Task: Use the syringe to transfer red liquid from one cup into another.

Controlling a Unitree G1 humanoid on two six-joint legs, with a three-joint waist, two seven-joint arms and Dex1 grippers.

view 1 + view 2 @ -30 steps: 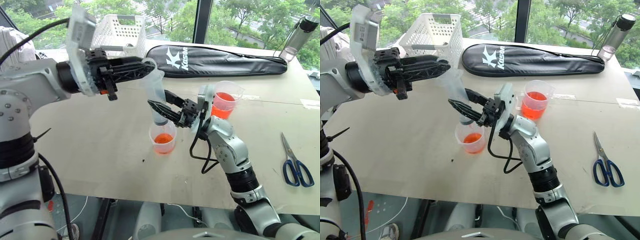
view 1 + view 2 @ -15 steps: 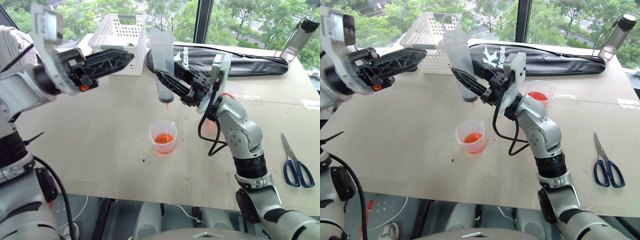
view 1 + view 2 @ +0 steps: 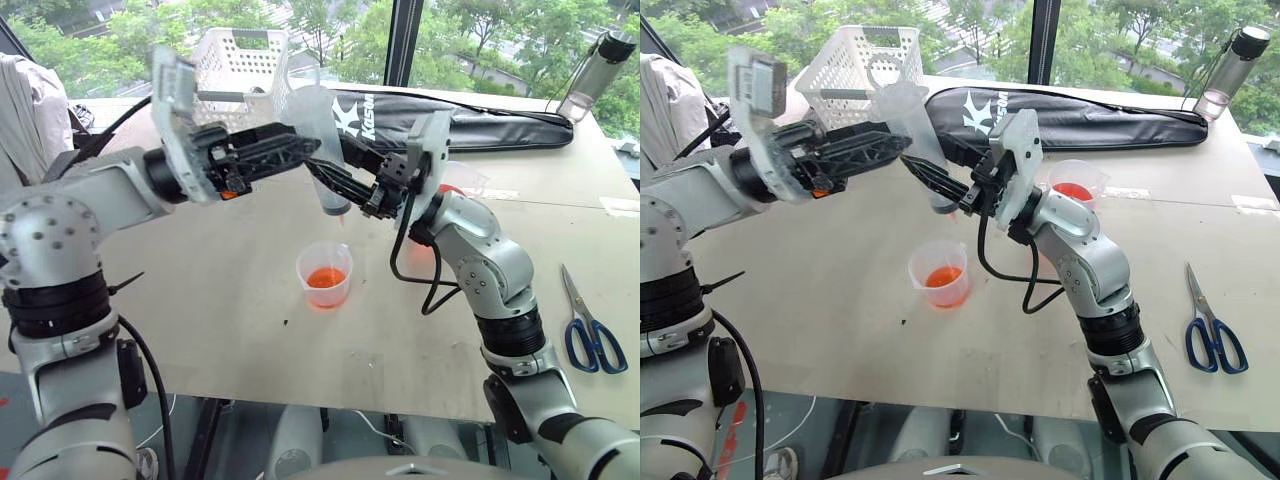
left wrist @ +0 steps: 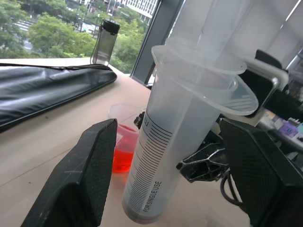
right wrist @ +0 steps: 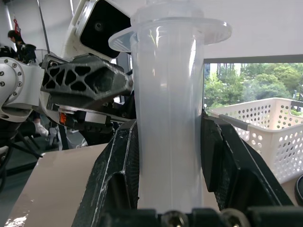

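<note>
The syringe (image 3: 318,115) hangs tilted over the table, nozzle down, a little above the short cup (image 3: 325,276), which holds red liquid (image 3: 326,278). My right gripper (image 3: 328,172) is shut on the lower barrel (image 5: 168,85). My left gripper (image 3: 305,150) is open, one finger (image 4: 90,165) on each side of the upper barrel (image 4: 161,156), without touching it. No red shows inside the barrel. The taller handled cup (image 3: 1074,186), also holding red liquid, stands behind my right wrist, partly hidden.
A white basket (image 3: 243,60) and a long black bag (image 3: 470,122) lie at the back of the table. A clear bottle (image 3: 600,62) stands at the far right corner. Blue-handled scissors (image 3: 592,338) lie near the right edge.
My right gripper has lifted the syringe up out of the short cup. My left gripper let go, opened, drew away, and has come back alongside the upper barrel.
</note>
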